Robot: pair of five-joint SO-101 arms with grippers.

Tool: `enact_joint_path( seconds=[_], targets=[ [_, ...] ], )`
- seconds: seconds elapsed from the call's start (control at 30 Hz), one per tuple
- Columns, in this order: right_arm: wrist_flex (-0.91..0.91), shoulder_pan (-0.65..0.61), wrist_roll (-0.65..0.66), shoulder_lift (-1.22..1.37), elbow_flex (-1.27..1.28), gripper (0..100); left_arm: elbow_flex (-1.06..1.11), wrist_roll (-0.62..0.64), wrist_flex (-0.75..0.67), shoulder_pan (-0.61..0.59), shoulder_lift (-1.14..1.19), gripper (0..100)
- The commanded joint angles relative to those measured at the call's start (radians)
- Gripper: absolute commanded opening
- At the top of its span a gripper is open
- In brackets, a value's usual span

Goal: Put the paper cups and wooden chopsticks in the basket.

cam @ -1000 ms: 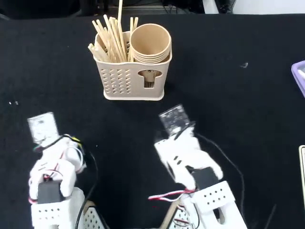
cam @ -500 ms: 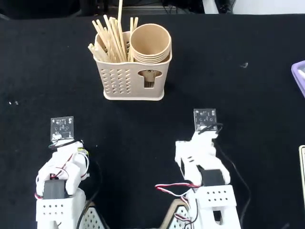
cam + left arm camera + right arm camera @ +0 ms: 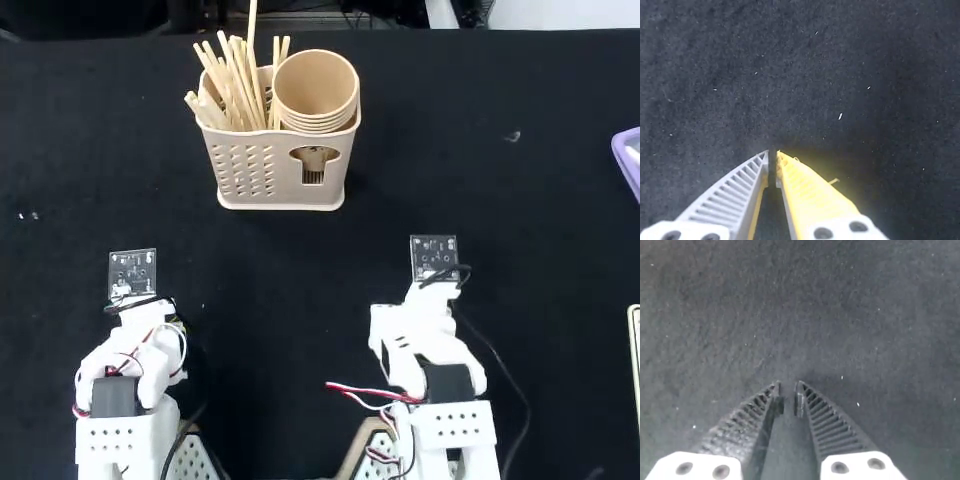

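Observation:
A beige perforated basket (image 3: 275, 170) stands at the back middle of the black table. In its left half stand several wooden chopsticks (image 3: 232, 80); in its right half sits a stack of paper cups (image 3: 316, 92). Both arms are folded back at the near edge, far from the basket. My left gripper (image 3: 773, 155) is shut just above the bare black cloth, with nothing between its white and yellow fingers. My right gripper (image 3: 787, 390) is shut too, a thin slit between its tips, holding nothing.
A purple object (image 3: 628, 158) shows at the table's right edge, and a pale edge (image 3: 635, 370) lower down on the same side. The left arm (image 3: 125, 370) and right arm (image 3: 425, 350) sit at the front, with red and black cables around their bases.
Both arms have pulled back toward their bases and folded down; the right arm swung rightward and straightened. Since half a second ago they have barely moved. Basket contents unchanged.

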Motion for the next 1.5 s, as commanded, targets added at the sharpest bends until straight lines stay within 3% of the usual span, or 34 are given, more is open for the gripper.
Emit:
enact_joint_path(
  seconds=[0.0, 0.3, 0.47, 1.47],
  targets=[
    [0.081, 0.011, -0.008, -0.062, -0.002, 5.4, 0.024, 0.002, 0.006, 0.007, -0.002, 3],
    [0.292, 0.015, -0.006, -0.302, -0.013, 5.4, 0.024, 0.002, 0.008, -0.062, -0.005, 3],
    [0.292, 0.014, -0.006, -0.3, -0.013, 5.4, 0.024, 0.002, 0.008, -0.113, -0.005, 3],
    [0.292, 0.012, -0.006, -0.302, -0.013, 5.4, 0.024, 0.002, 0.006, -0.111, 0.0, 3]
  ],
)
